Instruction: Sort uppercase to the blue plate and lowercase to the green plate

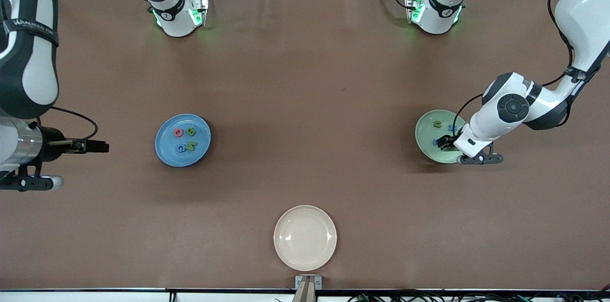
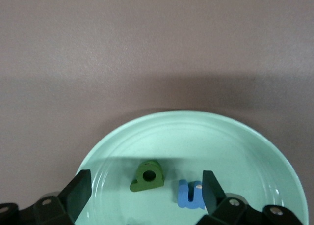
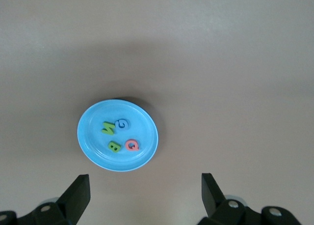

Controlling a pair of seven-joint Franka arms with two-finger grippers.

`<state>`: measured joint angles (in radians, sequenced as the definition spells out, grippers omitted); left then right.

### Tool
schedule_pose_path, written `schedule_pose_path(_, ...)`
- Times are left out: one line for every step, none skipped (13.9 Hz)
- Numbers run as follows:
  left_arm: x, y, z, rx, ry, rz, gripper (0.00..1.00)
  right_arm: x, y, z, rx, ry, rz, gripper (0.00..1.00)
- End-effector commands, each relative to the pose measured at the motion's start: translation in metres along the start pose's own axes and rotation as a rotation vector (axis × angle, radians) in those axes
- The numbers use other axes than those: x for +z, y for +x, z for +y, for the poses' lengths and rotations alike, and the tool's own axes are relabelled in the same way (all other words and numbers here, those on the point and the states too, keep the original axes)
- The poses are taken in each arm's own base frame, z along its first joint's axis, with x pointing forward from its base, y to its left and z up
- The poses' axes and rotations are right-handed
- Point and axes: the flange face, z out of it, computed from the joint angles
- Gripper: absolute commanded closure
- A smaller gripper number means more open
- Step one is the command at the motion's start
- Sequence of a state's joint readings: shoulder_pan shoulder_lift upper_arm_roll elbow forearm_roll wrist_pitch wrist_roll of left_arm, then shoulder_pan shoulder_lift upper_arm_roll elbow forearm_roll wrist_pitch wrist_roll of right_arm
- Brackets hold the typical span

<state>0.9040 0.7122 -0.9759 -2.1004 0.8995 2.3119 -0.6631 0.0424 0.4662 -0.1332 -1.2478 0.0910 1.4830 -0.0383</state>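
The blue plate [image 1: 183, 156] holds the uppercase letters: red Q [image 1: 178, 132], green B [image 1: 191, 132], blue G [image 1: 181, 148] and green N [image 1: 191, 145]. The right wrist view shows the same blue plate [image 3: 93, 151] and letters from high up. My right gripper [image 3: 145, 193] is open and empty, up in the air at the right arm's end [image 1: 97, 147]. The pale green plate [image 1: 425, 129] holds green u [image 1: 437, 124], blue x [image 1: 452, 127] and blue m [image 1: 434, 142]. My left gripper [image 1: 445, 144] is open low over this plate [image 2: 196, 131], with green b [image 2: 148, 176] lying between its fingers and blue m [image 2: 189, 195] beside one finger.
An empty cream plate [image 1: 305, 237] lies near the table's front edge, midway between the two arms. Brown table cloth [image 1: 305, 102] covers the table between the plates.
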Motion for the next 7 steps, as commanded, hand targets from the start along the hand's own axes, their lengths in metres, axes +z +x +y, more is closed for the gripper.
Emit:
schedule_pose_path(-0.009, 0.005, 0.0, 0.005, 0.008, 0.024, 0.01, -0.007, -0.037, 0.007, 0.025, 0.006, 0.007, 0.0)
schedule_pose_path(-0.009, 0.006, 0.0, 0.006, 0.007, 0.025, 0.01, -0.012, -0.044, 0.009, 0.028, 0.005, 0.013, 0.0)
schedule_pose_path(-0.013, 0.009, 0.002, 0.004, 0.002, 0.027, 0.01, -0.019, -0.052, 0.003, 0.025, -0.007, 0.021, 0.0)
schedule_pose_path(-0.016, 0.012, 0.013, 0.001, -0.017, 0.022, 0.01, -0.022, -0.057, 0.001, 0.043, -0.021, 0.024, 0.0)
schedule_pose_path(-0.022, 0.019, 0.021, -0.021, -0.046, 0.018, 0.01, -0.024, -0.062, -0.006, 0.049, -0.028, 0.029, 0.0)
schedule_pose_path(-0.024, 0.023, 0.024, -0.032, -0.066, 0.013, 0.01, -0.025, -0.066, -0.009, 0.055, -0.031, 0.033, 0.0)
schedule_pose_path(-0.024, 0.023, 0.027, -0.025, -0.088, -0.006, 0.01, -0.027, -0.068, -0.01, 0.054, -0.031, 0.035, 0.0)
